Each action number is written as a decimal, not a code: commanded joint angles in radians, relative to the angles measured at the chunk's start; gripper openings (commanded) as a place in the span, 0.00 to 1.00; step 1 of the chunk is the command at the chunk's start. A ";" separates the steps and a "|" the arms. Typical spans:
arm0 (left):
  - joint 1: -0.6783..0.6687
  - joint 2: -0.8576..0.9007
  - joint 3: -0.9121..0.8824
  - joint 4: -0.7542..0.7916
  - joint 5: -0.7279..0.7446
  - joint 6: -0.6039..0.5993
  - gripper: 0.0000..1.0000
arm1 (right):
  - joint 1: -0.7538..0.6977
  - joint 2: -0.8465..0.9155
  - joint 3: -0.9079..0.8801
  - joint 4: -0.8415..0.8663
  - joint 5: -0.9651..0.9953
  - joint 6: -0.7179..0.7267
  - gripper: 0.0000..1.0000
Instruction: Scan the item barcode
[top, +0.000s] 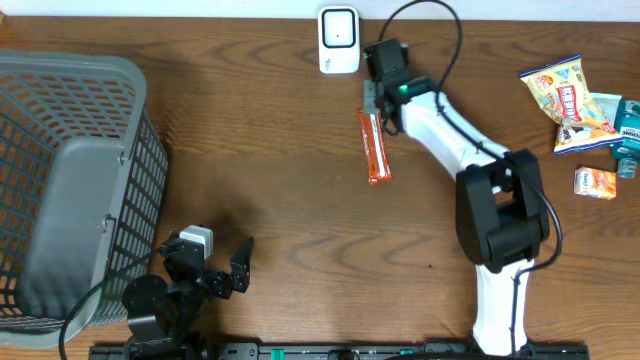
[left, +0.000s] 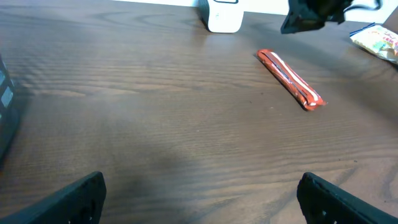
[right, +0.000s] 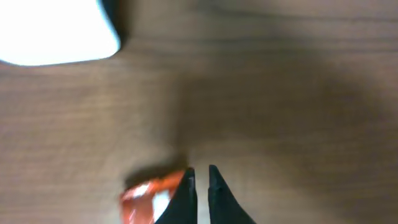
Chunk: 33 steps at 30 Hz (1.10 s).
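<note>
Snack bar (top: 375, 148), the long orange one, lies flat on the table (top: 280, 200), a little below the scanner and apart from it. It has not been lifted.

By size, the brown wooden table comes first, bare over most of its middle. Next is the grey mesh basket (top: 150, 180) at the left edge, well away from the bar. A loose heap of other packets (top: 570, 100) sits at the far right, and none of them is being handled.

The right gripper (top: 385, 95) reaches across to the far end of the bar, between it and the scanner. In the right wrist view its fingers (right: 186, 186) are clenched almost tip to tip with nothing visible between them. The bar's orange end (right: 152, 196) lies just beside the left-hand finger rather than in the grip. So I judge that this gripper has closed on nothing.

The left gripper (top: 212, 268) sits at the near edge of the table, spread wide and empty, and its camera looks across at the bar (left: 289, 78).

The white scanner (top: 339, 40) stands upright at the far edge, with nothing held in front of it.

Little of the task looks done. The bar has to be grasped, raised and turned so that its barcode faces the scanner. I cannot tell where the barcode is on the wrapper.
</note>
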 joint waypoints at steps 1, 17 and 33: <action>-0.004 -0.004 0.003 0.004 -0.002 0.006 0.98 | -0.006 0.092 0.008 0.035 -0.130 -0.008 0.01; -0.004 -0.004 0.003 0.004 -0.002 0.006 0.98 | 0.000 0.122 0.019 -0.173 -0.622 -0.339 0.01; -0.004 -0.004 0.003 0.004 -0.002 0.006 0.98 | -0.121 -0.163 0.078 -0.668 -0.573 -0.903 0.72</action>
